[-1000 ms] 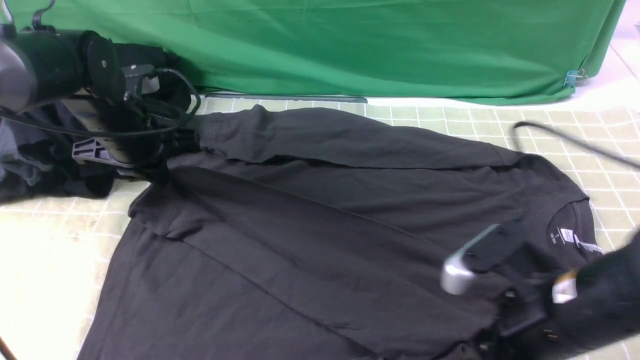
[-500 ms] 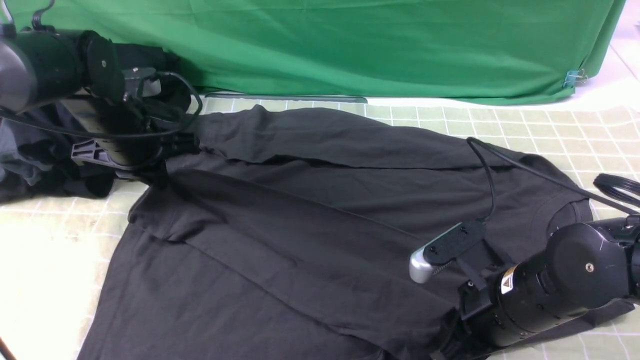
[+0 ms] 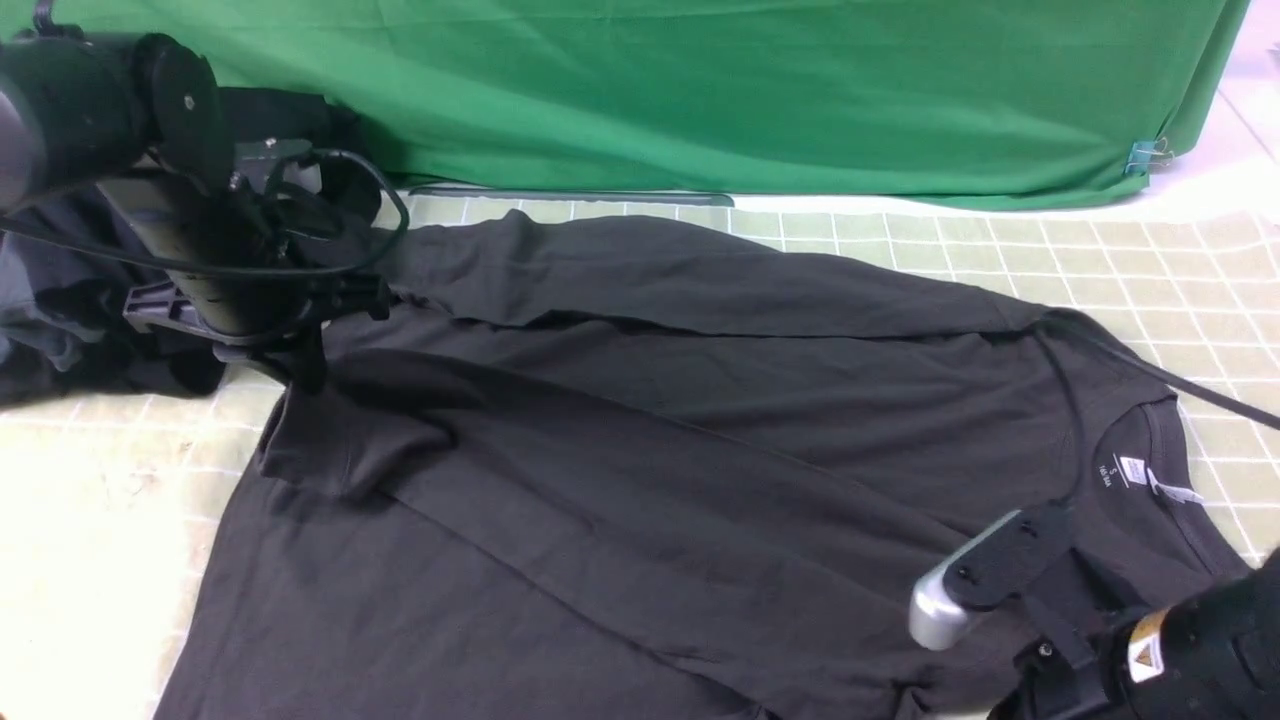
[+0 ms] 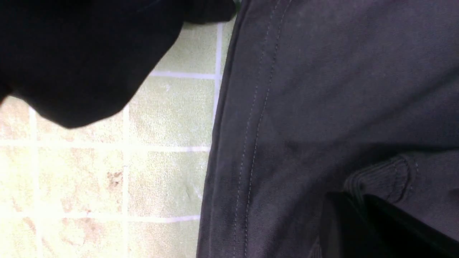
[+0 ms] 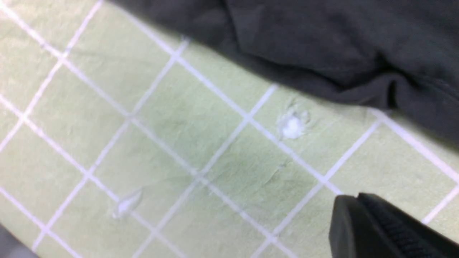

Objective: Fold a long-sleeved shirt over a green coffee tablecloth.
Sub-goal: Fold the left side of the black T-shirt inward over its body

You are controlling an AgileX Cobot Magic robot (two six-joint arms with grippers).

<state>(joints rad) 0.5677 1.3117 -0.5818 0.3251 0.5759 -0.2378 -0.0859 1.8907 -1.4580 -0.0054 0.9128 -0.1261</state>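
Sprawling matte jersey long-sleeved shirt (image 3: 640, 420) | grid-printed green coffee tablecloth (image 3: 1120, 250) | left claw (image 3: 306, 356) clamps ribbed cuff (image 4: 380, 175) | right claw (image 5: 358, 211) clenched

Left gripper (image 3: 305, 368) points down at the far left, pinched on the long-sleeved shirt (image 3: 650, 400); right gripper (image 5: 358, 211) sits low at the near right, jaws together, empty

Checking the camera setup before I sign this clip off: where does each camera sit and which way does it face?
Front view: between the arms, facing forward across the long-sleeved shirt on the green coffee tablecloth; left arm and right arm show.
Left wrist view: on the left wrist, close above the shirt's stitched edge; left fingers show, shut.
Right wrist view: on the right wrist, facing down at tablecloth beside the shirt; right fingers show, shut.
Shared: all three show shirt and tablecloth.
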